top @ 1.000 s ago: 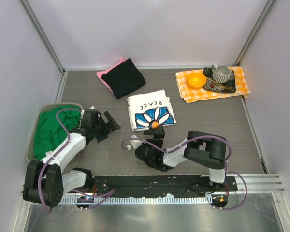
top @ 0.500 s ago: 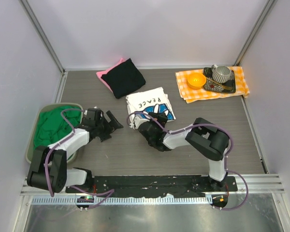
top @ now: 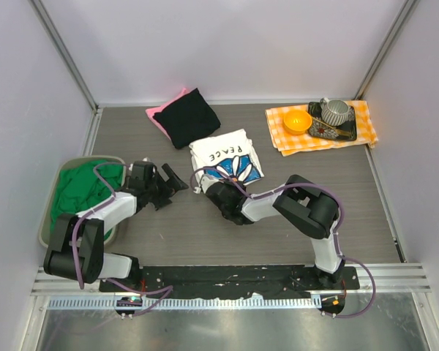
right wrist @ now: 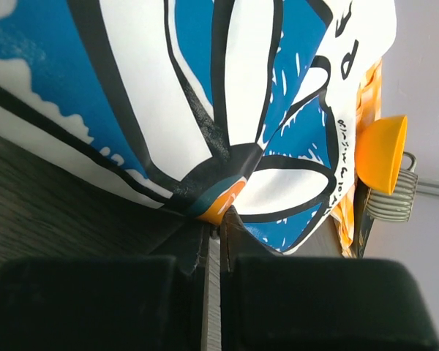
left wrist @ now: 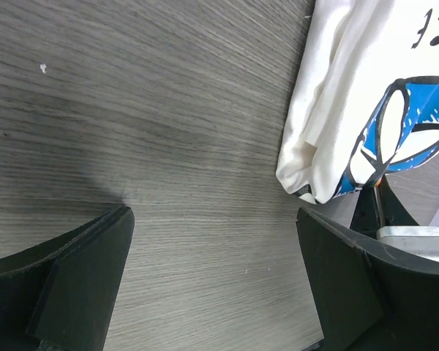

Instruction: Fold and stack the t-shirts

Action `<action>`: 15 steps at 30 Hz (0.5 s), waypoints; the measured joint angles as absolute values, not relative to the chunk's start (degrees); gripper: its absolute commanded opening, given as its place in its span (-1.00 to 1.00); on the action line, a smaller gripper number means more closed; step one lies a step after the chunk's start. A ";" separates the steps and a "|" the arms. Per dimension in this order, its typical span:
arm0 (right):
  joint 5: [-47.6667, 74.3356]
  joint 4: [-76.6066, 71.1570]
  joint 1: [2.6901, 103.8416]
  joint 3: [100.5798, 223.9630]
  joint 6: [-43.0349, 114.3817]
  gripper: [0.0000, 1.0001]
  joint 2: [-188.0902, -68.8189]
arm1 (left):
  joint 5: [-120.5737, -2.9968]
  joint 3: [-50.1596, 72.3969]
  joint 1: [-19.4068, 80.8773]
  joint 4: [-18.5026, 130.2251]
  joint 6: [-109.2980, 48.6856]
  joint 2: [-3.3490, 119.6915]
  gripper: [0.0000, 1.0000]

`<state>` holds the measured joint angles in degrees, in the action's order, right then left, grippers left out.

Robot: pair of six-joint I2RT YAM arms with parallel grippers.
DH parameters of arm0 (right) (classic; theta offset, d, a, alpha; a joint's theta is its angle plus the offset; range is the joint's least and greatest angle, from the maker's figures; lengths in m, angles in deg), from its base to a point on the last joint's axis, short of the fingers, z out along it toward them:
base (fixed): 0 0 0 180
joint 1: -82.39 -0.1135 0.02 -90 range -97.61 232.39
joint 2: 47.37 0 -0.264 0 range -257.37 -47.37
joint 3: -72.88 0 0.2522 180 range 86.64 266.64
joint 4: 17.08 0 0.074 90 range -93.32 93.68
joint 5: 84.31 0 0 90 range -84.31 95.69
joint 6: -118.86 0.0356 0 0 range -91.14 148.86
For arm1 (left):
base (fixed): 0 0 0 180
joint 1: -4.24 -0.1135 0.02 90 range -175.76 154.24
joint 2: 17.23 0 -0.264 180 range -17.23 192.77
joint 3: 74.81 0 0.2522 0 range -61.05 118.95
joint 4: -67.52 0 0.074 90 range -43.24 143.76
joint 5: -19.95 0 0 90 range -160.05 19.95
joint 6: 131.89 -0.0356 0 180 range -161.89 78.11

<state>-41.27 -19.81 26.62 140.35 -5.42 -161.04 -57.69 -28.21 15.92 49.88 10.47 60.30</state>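
Observation:
The folded white daisy-print t-shirt [top: 225, 156] lies mid-table, its near edge bunched up. My right gripper [top: 231, 180] is shut on that near edge, pinching the orange flower centre [right wrist: 221, 228]; the print [right wrist: 168, 95] fills the right wrist view. My left gripper [top: 173, 183] is open just left of the shirt, low over bare table [left wrist: 212, 219], with the shirt's white folded corner [left wrist: 314, 139] beyond its right finger. A black t-shirt [top: 190, 117] lies folded on a pink one [top: 158, 115] at the back. A green t-shirt [top: 77, 194] is heaped in the bin at the left.
The grey bin [top: 45, 228] stands at the left table edge. An orange-and-white checked cloth [top: 289, 140] at the back right carries an orange bowl [top: 297, 121] and a dark tray with a ribbed cup [top: 336, 112]. White walls enclose the table.
My right gripper has moved from the near table up to the daisy shirt's near edge and shut on it, bunching that edge. My left gripper has shifted slightly toward the shirt, staying open.

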 measured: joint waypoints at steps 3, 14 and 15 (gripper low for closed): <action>-41.14 -19.02 26.62 140.59 -5.21 -0.99 -160.98 | -57.27 -28.17 15.81 50.56 10.52 60.67 1.00; -37.40 -3.90 25.44 140.13 2.44 -0.99 -147.97 | -53.32 -31.18 15.87 58.69 13.64 61.37 1.00; -37.27 -2.68 24.99 140.09 3.06 -0.99 -146.31 | -51.92 -32.87 15.96 62.42 14.97 61.57 1.00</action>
<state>-37.27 -2.68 24.99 140.09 3.06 -146.31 -51.92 -32.87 15.96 62.42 14.97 61.57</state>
